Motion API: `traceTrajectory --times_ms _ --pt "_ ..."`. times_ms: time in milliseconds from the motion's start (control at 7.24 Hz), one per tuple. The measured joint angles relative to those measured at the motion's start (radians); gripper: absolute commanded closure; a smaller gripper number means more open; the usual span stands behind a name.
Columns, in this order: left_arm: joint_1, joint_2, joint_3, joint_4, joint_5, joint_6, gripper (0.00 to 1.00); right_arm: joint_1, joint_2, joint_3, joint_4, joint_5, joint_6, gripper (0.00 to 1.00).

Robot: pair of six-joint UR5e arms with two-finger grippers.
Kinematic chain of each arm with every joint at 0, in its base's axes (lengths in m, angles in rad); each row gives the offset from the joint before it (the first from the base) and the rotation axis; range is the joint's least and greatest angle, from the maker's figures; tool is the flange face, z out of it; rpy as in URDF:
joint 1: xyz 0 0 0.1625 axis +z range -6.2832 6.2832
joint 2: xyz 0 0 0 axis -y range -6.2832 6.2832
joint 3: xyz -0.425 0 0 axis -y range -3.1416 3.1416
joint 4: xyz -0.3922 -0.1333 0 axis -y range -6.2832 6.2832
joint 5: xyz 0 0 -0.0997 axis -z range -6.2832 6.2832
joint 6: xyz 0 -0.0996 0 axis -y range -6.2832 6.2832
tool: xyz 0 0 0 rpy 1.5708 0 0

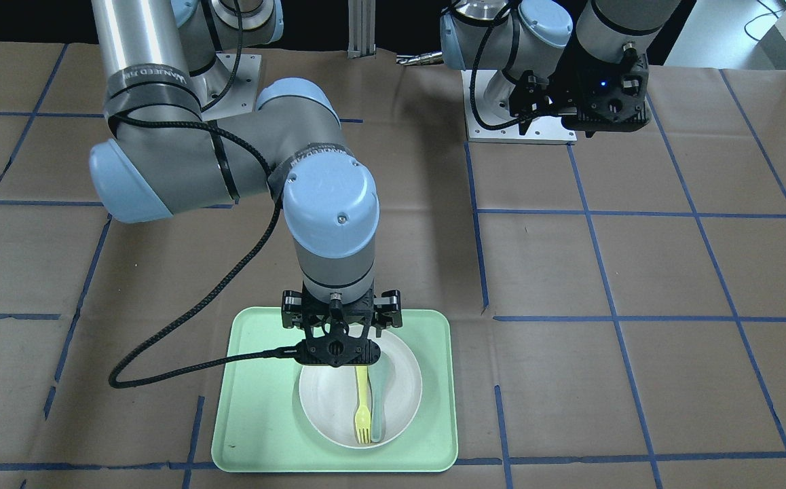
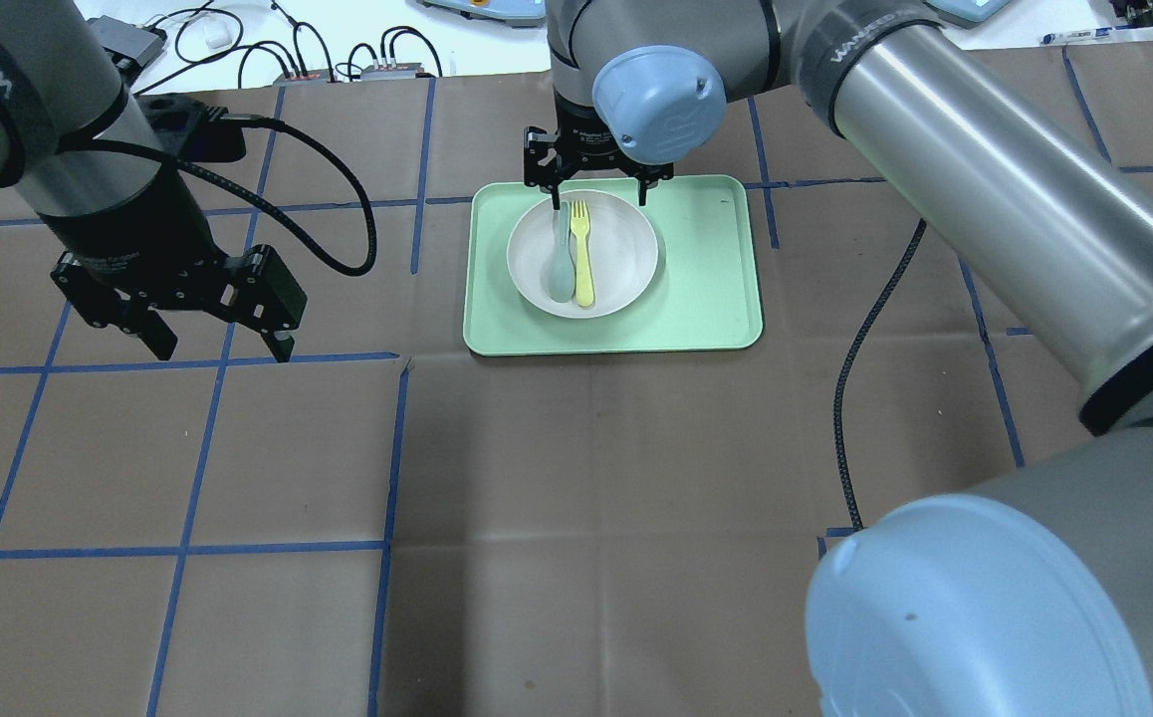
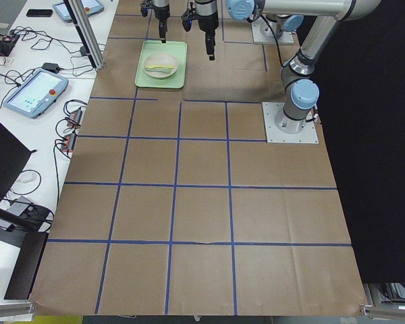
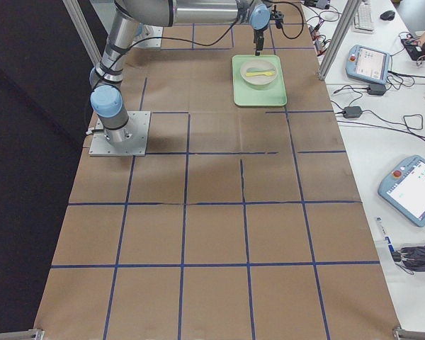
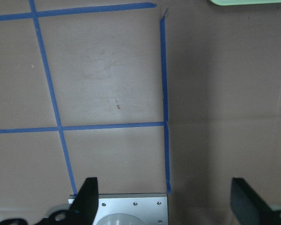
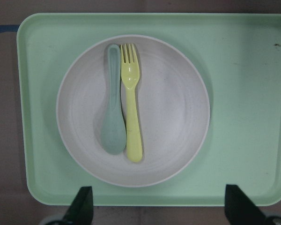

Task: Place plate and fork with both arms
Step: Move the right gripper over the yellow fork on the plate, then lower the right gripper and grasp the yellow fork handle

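The off-white plate sits in the mint-green tray. The pale-yellow fork lies in the plate, side by side with a grey-green spoon. My right gripper is open and empty. It hovers above the plate's far rim, pointing down. The right wrist view shows the plate, fork and spoon between its open fingertips. My left gripper is open and empty, well to the left of the tray, above bare table.
The table is covered in brown paper with a blue tape grid. The right arm's black cable loops through the air beside the arm. The left arm's metal base plate is at the robot's side of the table.
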Motion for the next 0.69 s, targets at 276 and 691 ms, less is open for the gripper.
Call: traceTrajectory --times_ms 276,691 --pt "0.003 -0.016 0.014 0.013 0.016 -0.039 0.00 0.007 0.049 -0.001 -0.053 -0.005 0.005 0.22" --pt "-0.004 -0.037 0.021 0.075 0.008 -0.095 0.00 0.007 0.097 0.004 -0.075 -0.008 0.003 0.42"
